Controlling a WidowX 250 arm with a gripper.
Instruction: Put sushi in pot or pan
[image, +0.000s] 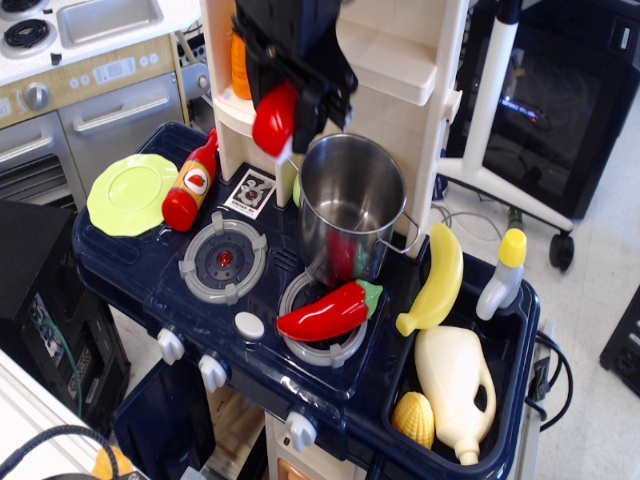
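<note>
I'm mid-carry — my claw (285, 115) grips the sushi (274, 120) at top centre, just left of the pot (350, 205) rim; next, shift right over the opening — then release.

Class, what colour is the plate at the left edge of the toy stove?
The plate is light yellow-green, seen clearly in the single observation view.

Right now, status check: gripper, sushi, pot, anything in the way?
Gripper shut on sushi, held in the air just left of pot rim. Pot upright, open, looks empty. Nothing between sushi and pot mouth.
</note>
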